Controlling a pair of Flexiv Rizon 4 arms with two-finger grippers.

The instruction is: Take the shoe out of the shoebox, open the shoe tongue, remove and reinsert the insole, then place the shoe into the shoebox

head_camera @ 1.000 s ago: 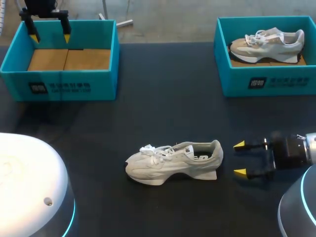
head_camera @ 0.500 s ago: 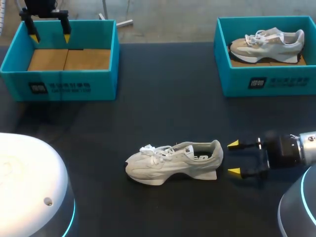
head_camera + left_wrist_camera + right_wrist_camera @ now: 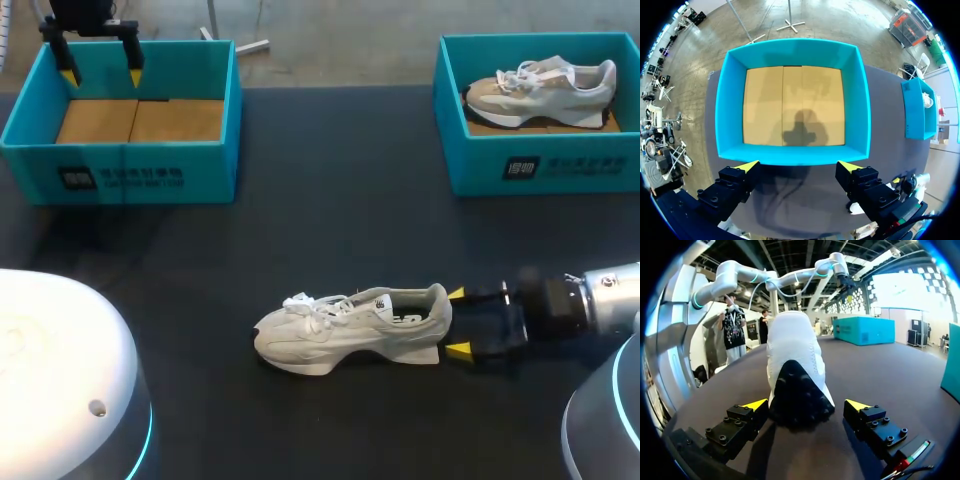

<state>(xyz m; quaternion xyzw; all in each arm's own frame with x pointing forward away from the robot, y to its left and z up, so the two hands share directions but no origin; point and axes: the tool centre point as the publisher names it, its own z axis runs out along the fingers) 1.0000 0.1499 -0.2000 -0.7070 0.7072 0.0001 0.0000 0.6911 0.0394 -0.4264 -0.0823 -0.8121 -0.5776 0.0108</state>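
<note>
Shoe (image 3: 340, 330) heel between spread right hand (image 3: 457, 322), black sole (image 3: 800, 400) seen only from wrist, left hand (image 3: 797, 165) open over shoebox (image 3: 862, 100).

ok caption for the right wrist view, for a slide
Open right gripper lined up with the heel of the white shoe on the dark table.

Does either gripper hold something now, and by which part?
Nothing is held. The right gripper stands open at the heel of the shoe; the left gripper hangs open above a box.
</note>
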